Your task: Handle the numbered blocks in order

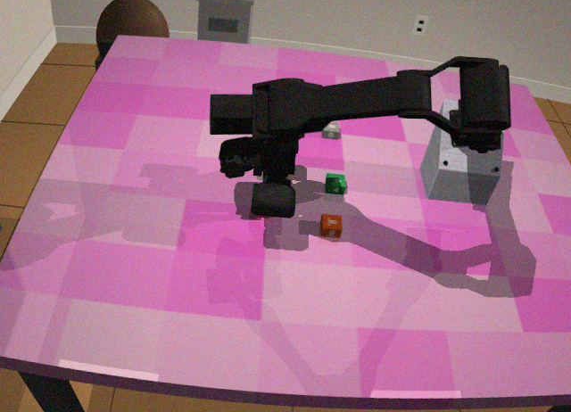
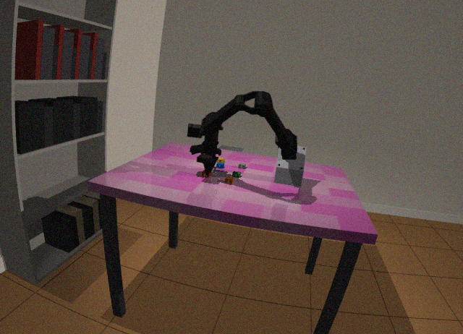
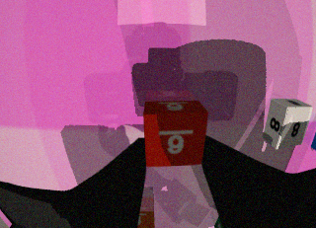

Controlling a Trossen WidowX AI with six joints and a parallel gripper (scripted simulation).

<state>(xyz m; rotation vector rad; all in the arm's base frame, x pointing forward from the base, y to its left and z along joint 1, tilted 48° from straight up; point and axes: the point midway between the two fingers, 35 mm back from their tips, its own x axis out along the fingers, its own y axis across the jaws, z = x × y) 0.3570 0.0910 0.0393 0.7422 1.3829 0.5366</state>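
Note:
A red block (image 3: 165, 120) sits between the two fingers in the wrist view. Its printed digit has a bar and reads as 6 if the bar is an underline. My gripper (image 3: 173, 143) (image 2: 207, 173) is shut on it. Its height above the table cannot be told clearly. A white block (image 3: 288, 123) showing 8 is right of the fingers. An orange block (image 1: 331, 226) (image 2: 228, 180) (image 3: 146, 219) and a green block (image 1: 335, 184) (image 2: 236, 174) stand toward the arm's base. A grey block (image 1: 331, 131) (image 2: 241, 166), a blue block (image 2: 220, 165) and a yellow block (image 2: 221, 160) are farther back.
The arm reaches over the pink checkered table (image 1: 313, 297) (image 2: 299, 222) from its grey base (image 1: 456, 186) (image 2: 286, 176) on the right. Shadows of the arm fall across the table and around the blocks. A bookcase (image 2: 59, 81) stands beyond the table's left side.

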